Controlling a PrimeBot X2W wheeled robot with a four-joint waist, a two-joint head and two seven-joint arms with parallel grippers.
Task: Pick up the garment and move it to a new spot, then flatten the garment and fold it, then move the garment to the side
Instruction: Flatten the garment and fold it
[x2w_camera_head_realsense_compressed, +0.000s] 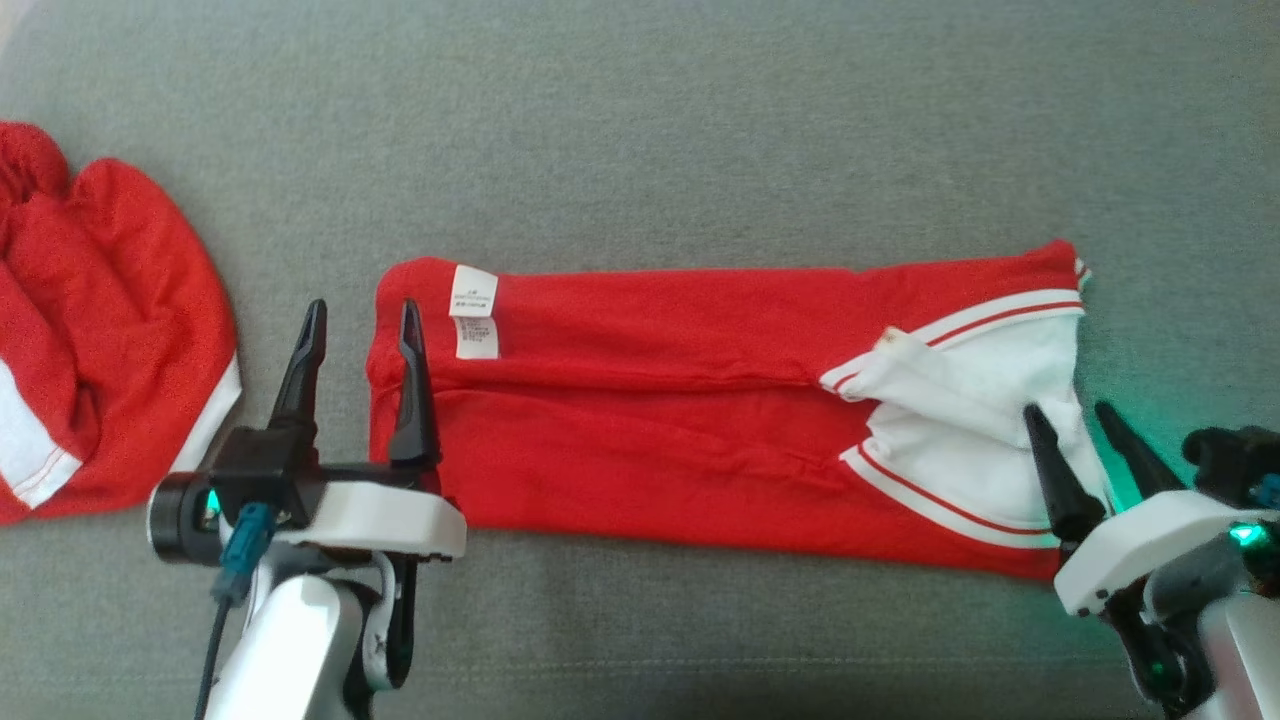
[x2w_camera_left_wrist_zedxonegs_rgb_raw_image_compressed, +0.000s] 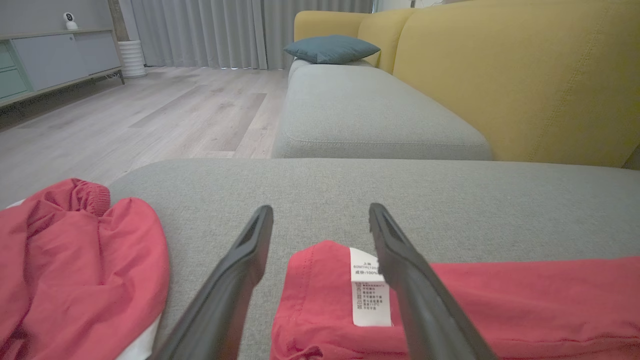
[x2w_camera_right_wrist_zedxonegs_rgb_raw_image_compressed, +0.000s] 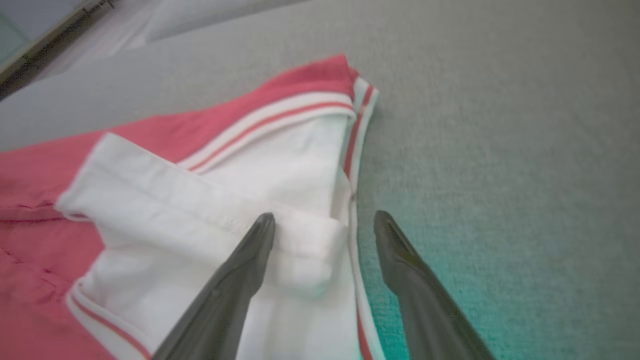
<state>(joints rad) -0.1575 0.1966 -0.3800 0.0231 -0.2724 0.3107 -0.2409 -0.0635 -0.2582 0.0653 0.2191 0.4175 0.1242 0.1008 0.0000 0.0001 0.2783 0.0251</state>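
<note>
Nearest, at 8 o'clock, the left gripper (x2w_camera_head_realsense_compressed: 362, 310) stands open astride the hem end of the red garment (x2w_camera_head_realsense_compressed: 650, 400). At 4 o'clock the right gripper (x2w_camera_head_realsense_compressed: 1068, 412) is also open, holding nothing, over the garment's white collar end (x2w_camera_head_realsense_compressed: 960, 420). The garment lies at centre on the grey sofa cushion (x2w_camera_head_realsense_compressed: 640, 130), flattened and folded lengthwise. Probably a crosswise fold and the move aside remain.

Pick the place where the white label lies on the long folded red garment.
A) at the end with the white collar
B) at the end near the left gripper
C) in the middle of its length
B: the white label lies at the plain red end of the red garment, just beside the left gripper and far from the white collar.
</note>
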